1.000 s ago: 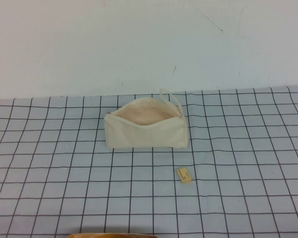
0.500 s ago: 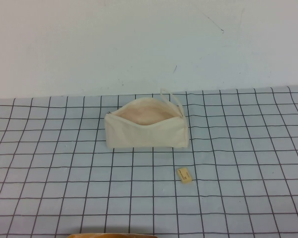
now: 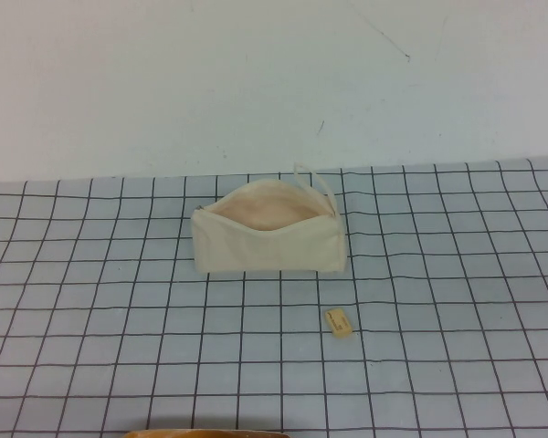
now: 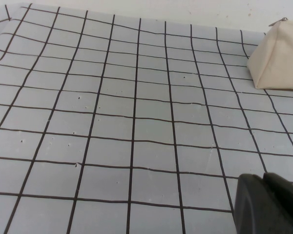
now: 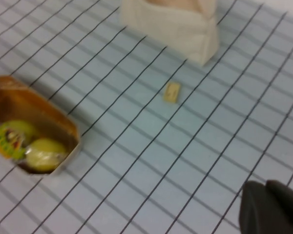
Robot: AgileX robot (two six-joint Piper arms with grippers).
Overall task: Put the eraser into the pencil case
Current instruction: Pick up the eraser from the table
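The pencil case [image 3: 269, 239] is a cream pouch standing open on the checked cloth, its pinkish lining showing and its cord loop at the right end. The eraser [image 3: 338, 321], a tiny pale tan block, lies on the cloth just in front of the pouch's right end, apart from it. Neither gripper shows in the high view. My left gripper [image 4: 263, 178] is shut and empty over bare cloth, with the pencil case [image 4: 278, 58] far off. My right gripper [image 5: 265, 185] is shut and empty, well away from the eraser [image 5: 172, 92] and the pencil case [image 5: 173, 24].
A brown wooden tray [image 5: 49, 117] with yellow-green fruit [image 5: 44, 153] sits near the table's front edge; its rim shows in the high view [image 3: 205, 432]. A pale wall stands behind the table. The checked cloth [image 3: 91, 319] covers the table.
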